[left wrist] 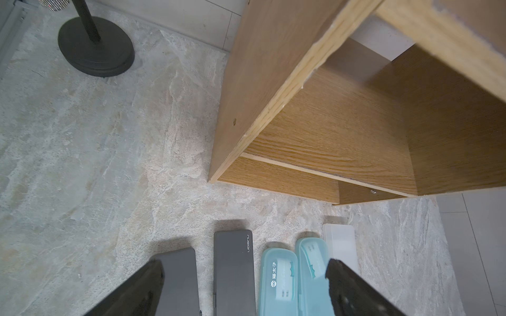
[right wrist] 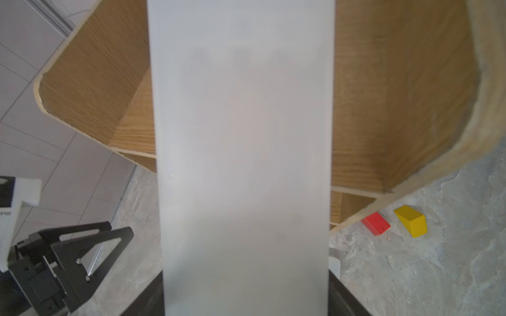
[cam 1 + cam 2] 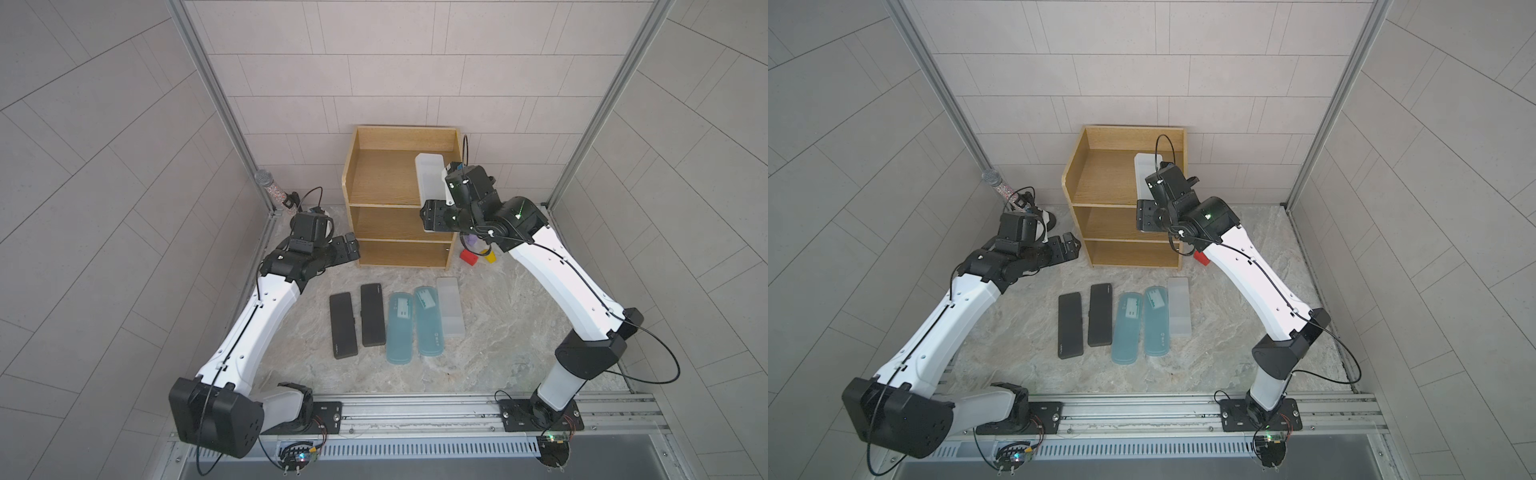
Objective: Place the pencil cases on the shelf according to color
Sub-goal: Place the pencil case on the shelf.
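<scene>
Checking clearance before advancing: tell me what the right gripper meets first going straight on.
Likely the shelf: the white case held in the right gripper would reach its back rim first, though height is unclear.

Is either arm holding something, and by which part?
The right gripper grips a frosted white pencil case across its near end; the left gripper holds nothing.

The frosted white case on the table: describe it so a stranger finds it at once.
Before the wooden shelf, five flat cases lie in a row. It is the end case nearest the right arm. There, only it is frosted white, not black or teal.
</scene>
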Robot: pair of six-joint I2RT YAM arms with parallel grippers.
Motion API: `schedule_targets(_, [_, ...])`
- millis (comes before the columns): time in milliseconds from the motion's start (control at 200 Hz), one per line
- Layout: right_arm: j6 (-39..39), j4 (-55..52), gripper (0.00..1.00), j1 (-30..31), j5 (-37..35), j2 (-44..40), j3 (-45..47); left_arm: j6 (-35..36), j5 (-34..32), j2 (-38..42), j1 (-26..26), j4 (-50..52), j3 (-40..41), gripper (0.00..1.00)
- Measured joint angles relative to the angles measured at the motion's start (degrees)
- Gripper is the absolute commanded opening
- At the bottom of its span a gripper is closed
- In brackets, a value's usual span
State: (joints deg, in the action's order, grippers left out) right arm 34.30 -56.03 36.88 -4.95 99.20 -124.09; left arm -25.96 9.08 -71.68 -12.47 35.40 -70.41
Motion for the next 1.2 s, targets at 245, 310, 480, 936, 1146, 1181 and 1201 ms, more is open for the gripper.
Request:
schedule_targets(245, [0.0,1.3,0.38,-3.7,-0.6,9.6,-10.1,0.0,2.4,0.5,0.6,-1.7,1.2,1.0])
schedule_targets(310, [0.0,1.2,0.39,-4.4,-1.3,12.1,-12.6,-0.1,2.9,1.1,0.6,-2.1,1.7,1.0])
schedule_targets(480, [-0.8,-0.9,0.6,-5.4,-3.5,17.6,-20.0,-0.1,4.2,1.6,0.8,-2.6,2.3,1.0])
schedule_targets(936, [-2.8,-1.8,0.97,-5.4,-4.3,18.4,-21.6,-0.1,5.3,1.9,1.5,-2.8,3.3,1.0])
schedule_targets(1146, [-6.8,-1.7,1.0,-4.7,-4.2,17.2,-21.0,-0.1,5.6,1.9,1.5,-3.3,3.6,1.0])
schedule_targets(1181, [-7.6,-1.7,1.0,-4.5,-4.4,16.1,-20.0,-0.1,5.6,1.9,1.5,-3.5,3.7,1.0])
schedule_targets(1201, [-8.2,-1.6,1.0,-4.3,-4.5,15.2,-19.2,-0.1,5.6,1.9,1.5,-3.5,3.8,1.0])
